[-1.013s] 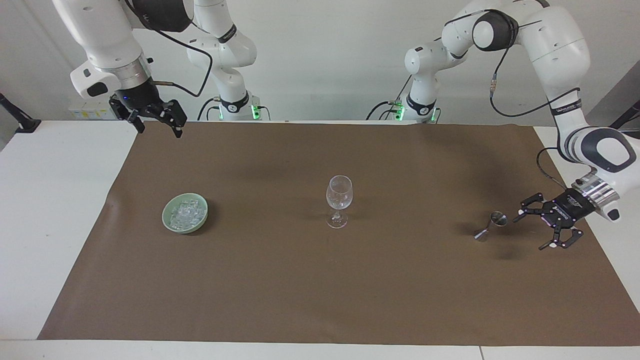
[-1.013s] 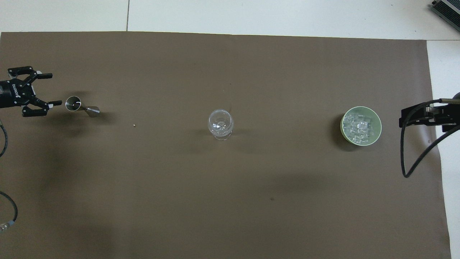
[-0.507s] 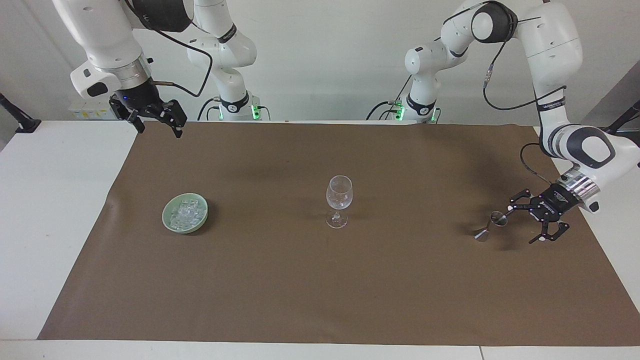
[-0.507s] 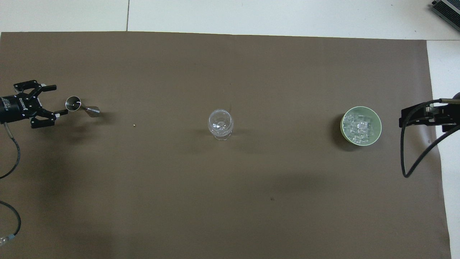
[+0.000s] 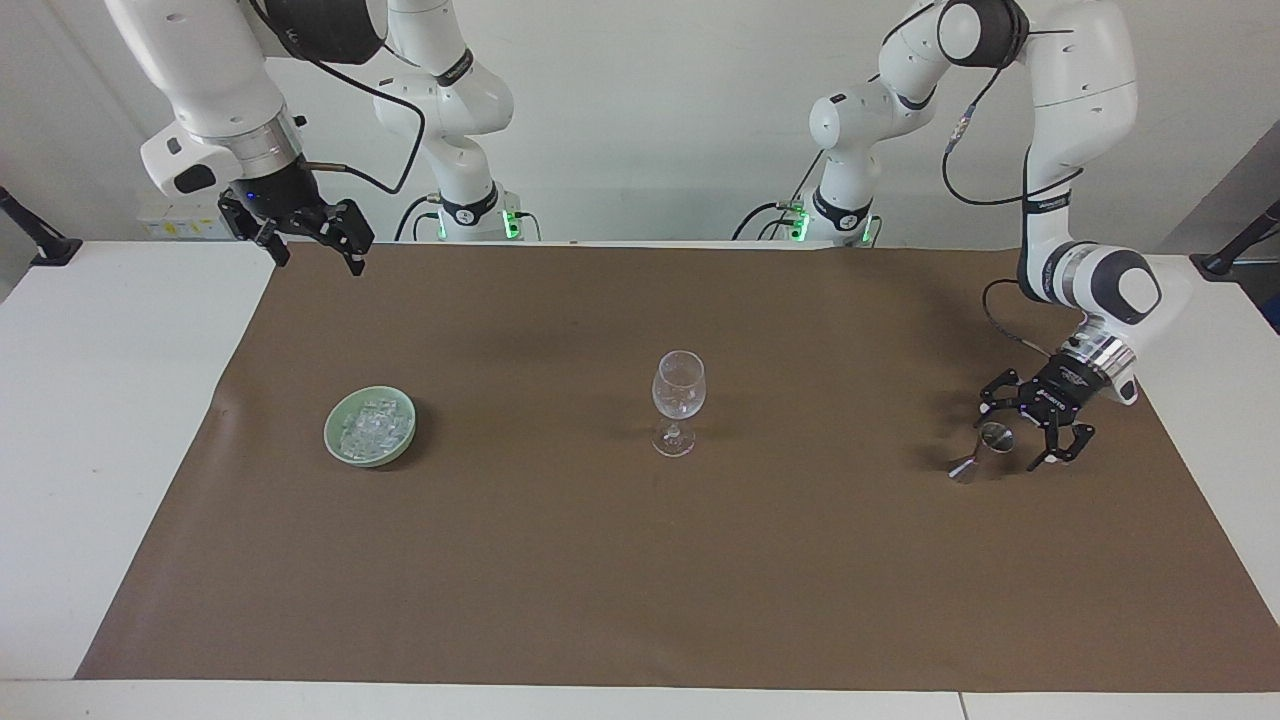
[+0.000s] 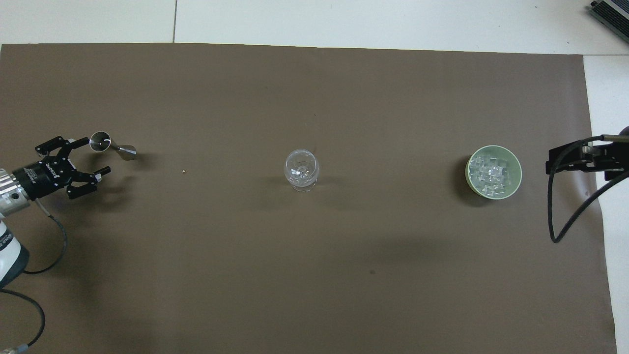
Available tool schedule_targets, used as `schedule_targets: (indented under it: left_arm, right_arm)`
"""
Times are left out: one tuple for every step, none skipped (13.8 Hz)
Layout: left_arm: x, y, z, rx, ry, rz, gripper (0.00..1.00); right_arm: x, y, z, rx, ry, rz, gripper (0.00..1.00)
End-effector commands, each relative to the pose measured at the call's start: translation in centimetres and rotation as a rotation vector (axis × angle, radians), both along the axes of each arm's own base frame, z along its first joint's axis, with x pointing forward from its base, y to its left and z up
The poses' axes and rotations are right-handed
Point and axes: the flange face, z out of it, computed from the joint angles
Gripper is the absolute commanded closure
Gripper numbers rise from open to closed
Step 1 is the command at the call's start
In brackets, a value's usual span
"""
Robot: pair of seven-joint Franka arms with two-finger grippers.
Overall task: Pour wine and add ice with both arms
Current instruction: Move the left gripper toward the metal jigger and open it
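The left gripper (image 5: pixel 1020 432) hung open beside the jigger (image 5: pixel 983 451) near the mat's (image 5: pixel 700 580) edge at the left arm's end. The right gripper (image 5: pixel 318 248), also open, waited above the mat's right edge, mostly cut off overhead. The ice (image 5: pixel 371 427) filled the bowl (image 5: pixel 335 447); individual cubes blurred together.
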Motion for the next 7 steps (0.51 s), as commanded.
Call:
schedule_targets:
  left_arm:
    - [-1.2, -1.8, 0.0, -0.013, -0.021, 0.069, 0.0]
    - [-1.6, -2.3, -0.3, -0.026, -0.036, 0.092, 0.0]
    - [-1.9, -2.5, -0.4, -0.014, -0.058, 0.084, 0.0]
    - [-2.1, -3.2, -0.7, -0.012, -0.064, 0.081, 0.0]
    - [-2.0, -3.6, -0.8, -0.025, -0.065, 0.101, 0.0]
    - [-2.3, -3.6, -1.0, -0.03, -0.061, 0.115, 0.0]
    - [-2.3, -3.6, -0.9, -0.04, -0.064, 0.136, 0.0]
  right_arm:
    - [-0.7, 0.0, 0.2, 0.027, 0.001, 0.023, 0.0]
    - [-0.7, 0.0, 0.2, 0.027, 0.001, 0.023, 0.0]
    - [-0.7, 0.0, 0.2, 0.027, 0.001, 0.023, 0.0]
    - [-0.7, 0.0, 0.2, 0.027, 0.001, 0.023, 0.0]
    - [-0.7, 0.0, 0.2, 0.026, 0.001, 0.023, 0.0]
    - [-0.7, 0.0, 0.2, 0.027, 0.001, 0.023, 0.0]
    - [-0.7, 0.0, 0.1, 0.027, 0.002, 0.023, 0.0]
